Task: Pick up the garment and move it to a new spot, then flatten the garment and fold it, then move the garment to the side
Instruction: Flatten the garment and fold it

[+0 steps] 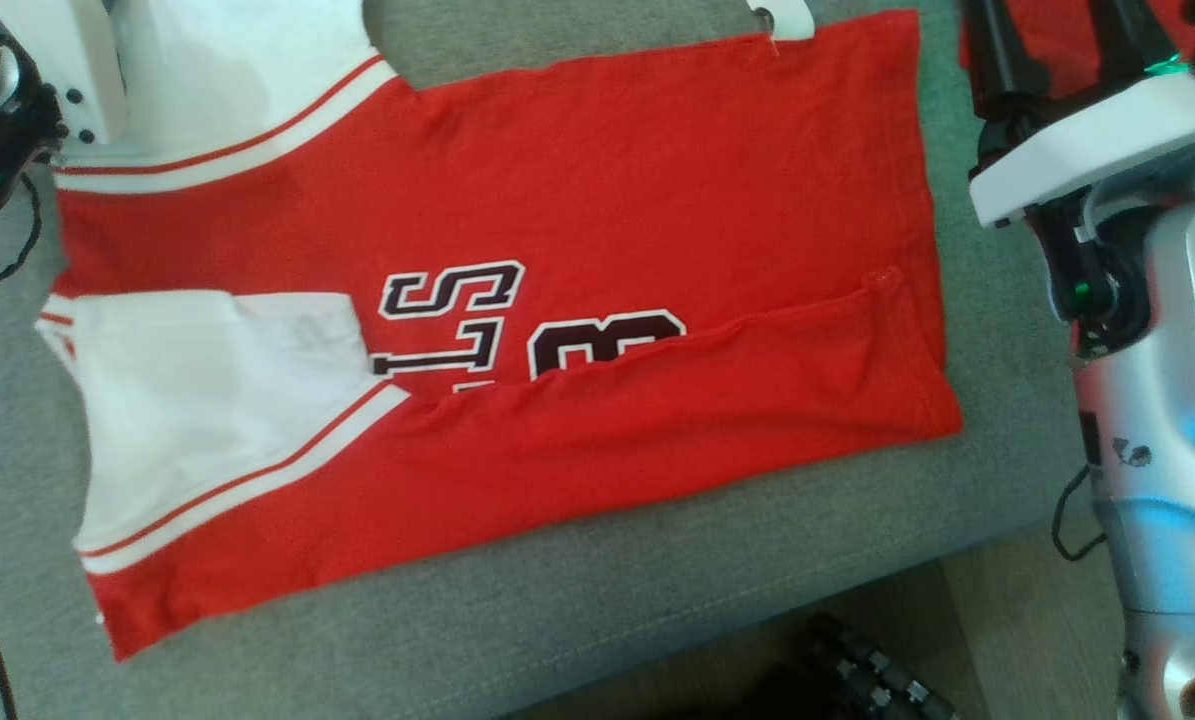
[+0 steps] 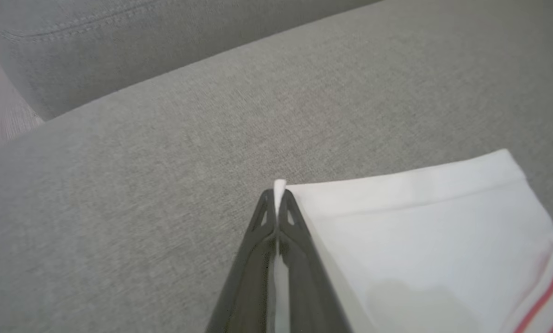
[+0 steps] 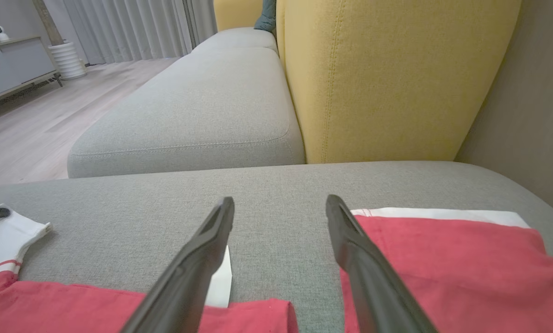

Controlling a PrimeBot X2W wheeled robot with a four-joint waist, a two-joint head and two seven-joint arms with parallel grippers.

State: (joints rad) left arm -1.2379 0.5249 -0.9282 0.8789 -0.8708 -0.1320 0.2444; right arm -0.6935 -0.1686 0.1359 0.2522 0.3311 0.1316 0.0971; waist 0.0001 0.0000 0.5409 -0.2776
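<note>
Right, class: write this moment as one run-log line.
left gripper: shut on white sleeve of red fabric jersey | right gripper: open, over grey fabric sofa cushion

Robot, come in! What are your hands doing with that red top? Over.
Left gripper shut on white edge of garment. Right gripper open over its edge. Garment spread on grey sofa, nothing in the way.

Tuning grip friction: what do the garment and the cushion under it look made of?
The garment: soft matte knit, probably cotton jersey; fine wrinkles, stitched hem, no sheen. The cushion: grey woven upholstery fabric, matte; flecked weave and seam stitching show.
</note>
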